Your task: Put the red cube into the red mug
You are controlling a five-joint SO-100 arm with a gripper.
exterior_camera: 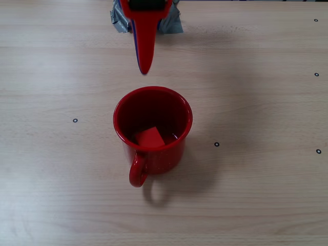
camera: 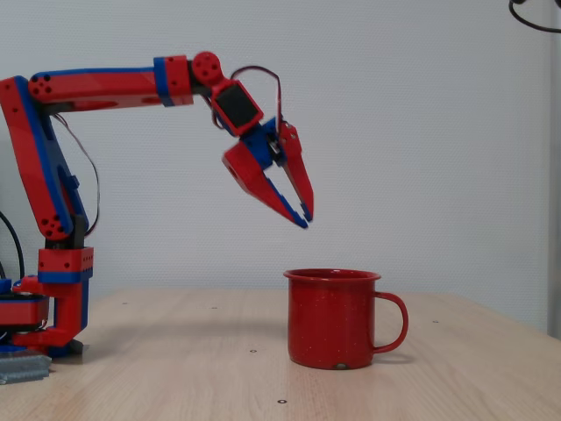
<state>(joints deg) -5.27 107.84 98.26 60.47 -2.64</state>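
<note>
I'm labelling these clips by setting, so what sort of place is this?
Probably a lab or hobby workbench set up for robot trials: a bare wooden table dotted with small ring markers, a plain white wall, and only the arm and a red mug on it.

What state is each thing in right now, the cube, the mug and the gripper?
Cube: lying tilted inside the mug, free of the gripper.
Mug: upright on the table, handle toward the camera in the overhead fixed view.
Gripper: raised above and beside the mug, jaws nearly closed, holding nothing.
</note>
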